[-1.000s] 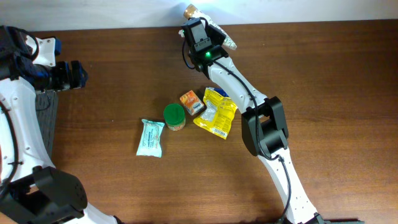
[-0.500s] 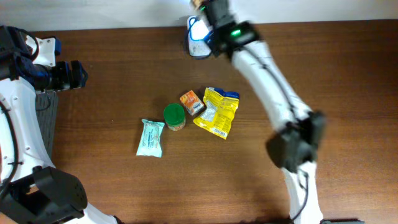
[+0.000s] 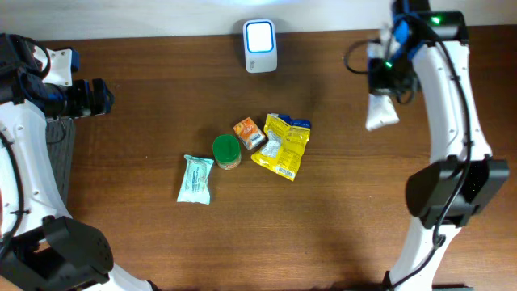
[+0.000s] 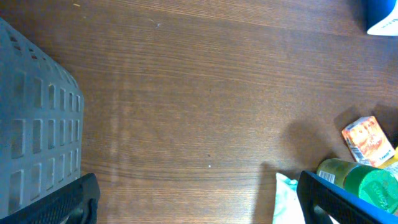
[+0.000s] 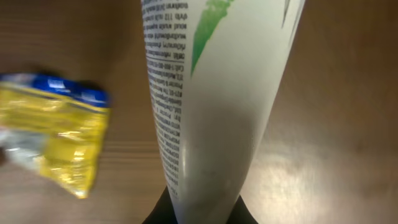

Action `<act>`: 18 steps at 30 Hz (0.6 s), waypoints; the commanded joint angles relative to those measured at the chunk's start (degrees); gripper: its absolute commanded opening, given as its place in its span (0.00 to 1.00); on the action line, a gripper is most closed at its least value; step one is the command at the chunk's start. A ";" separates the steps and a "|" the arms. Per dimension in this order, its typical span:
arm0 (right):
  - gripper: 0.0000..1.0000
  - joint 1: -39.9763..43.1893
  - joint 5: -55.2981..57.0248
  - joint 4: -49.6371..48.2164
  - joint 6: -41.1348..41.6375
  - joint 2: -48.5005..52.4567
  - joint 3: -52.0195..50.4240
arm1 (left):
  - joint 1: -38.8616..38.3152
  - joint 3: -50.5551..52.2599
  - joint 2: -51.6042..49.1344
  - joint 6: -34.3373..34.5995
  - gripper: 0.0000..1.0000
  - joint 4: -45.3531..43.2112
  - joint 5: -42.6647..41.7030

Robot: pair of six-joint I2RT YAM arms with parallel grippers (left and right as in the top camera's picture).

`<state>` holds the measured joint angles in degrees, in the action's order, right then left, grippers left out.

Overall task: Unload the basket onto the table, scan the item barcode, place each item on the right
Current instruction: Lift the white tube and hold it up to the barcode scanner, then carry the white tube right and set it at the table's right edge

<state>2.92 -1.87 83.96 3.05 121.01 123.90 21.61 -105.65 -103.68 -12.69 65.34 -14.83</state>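
Right gripper (image 3: 388, 79) is clamping a white tube (image 5: 217, 93) that is extending past its fingertips; left gripper (image 3: 95, 97) is holding its jaws wide apart

The table (image 3: 121, 234) was of dark brown wood with a fine grain. Behind its far edge ran a white strip (image 3: 121, 16). A grey slotted basket (image 4: 37, 124) stood at its left side; the wood shone softly
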 commanded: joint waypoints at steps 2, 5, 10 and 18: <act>0.04 6.86 -1.16 -7.04 3.96 -0.68 -13.53 | -0.07 -0.46 -0.59 -0.90 0.99 -0.11 -0.83; 0.04 11.21 -1.18 -13.84 6.67 -0.68 -20.52 | -0.07 -0.46 -0.59 -0.90 0.99 -0.11 -0.83; 0.04 17.05 2.12 -21.66 11.13 -0.68 -25.40 | -0.07 -0.46 -0.59 -0.90 0.99 -0.11 -0.83; 0.04 21.92 7.98 -26.47 12.90 -0.63 -27.71 | -0.07 -0.46 -0.59 -0.90 0.99 -0.11 -0.83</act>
<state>23.88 1.56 57.93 14.39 121.27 96.86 21.61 -105.65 -103.72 -12.69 65.32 -14.83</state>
